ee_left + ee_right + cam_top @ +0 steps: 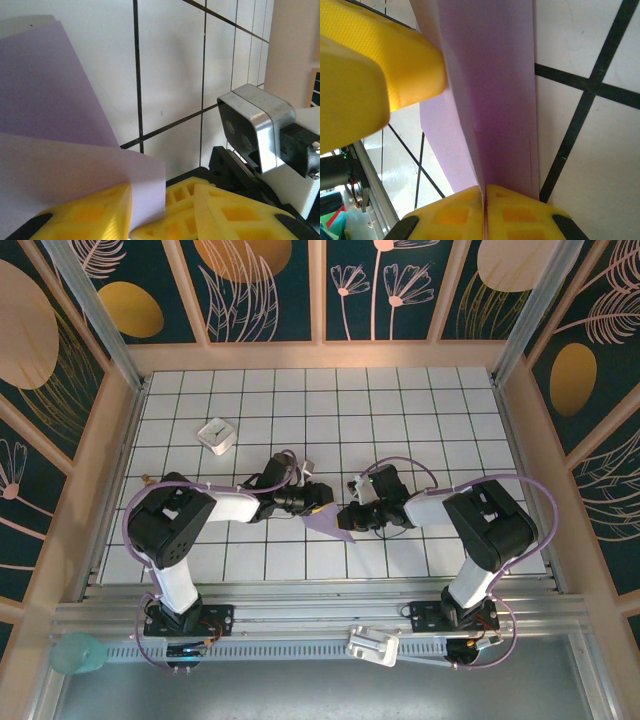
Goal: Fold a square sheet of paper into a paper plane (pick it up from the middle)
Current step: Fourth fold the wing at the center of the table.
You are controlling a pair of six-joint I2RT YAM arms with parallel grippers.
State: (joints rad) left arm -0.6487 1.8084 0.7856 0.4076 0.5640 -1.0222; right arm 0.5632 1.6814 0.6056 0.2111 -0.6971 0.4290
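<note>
The lavender sheet of paper [328, 523] is folded into a pointed shape and held just above the tiled table between the two arms. My right gripper [484, 191] is shut on its centre fold, with the paper [495, 100] running away from the fingertips as two flaps. In the top view the right gripper [347, 516] meets the left gripper [322, 502] tip to tip. My left gripper [162, 200] stands open. A paper flap [75, 155] lies against the inner face of its left finger [85, 215]. The right gripper's yellow fingers [185, 200] sit just beyond its jaws. One left finger [375, 65] presses on the paper.
A small white block with a dark mark [216, 435] sits on the tiles at the back left. A teal cup [78, 652] and a white bracket [372, 645] rest on the rail in front of the arm bases. Wooden walls [110, 440] enclose the table.
</note>
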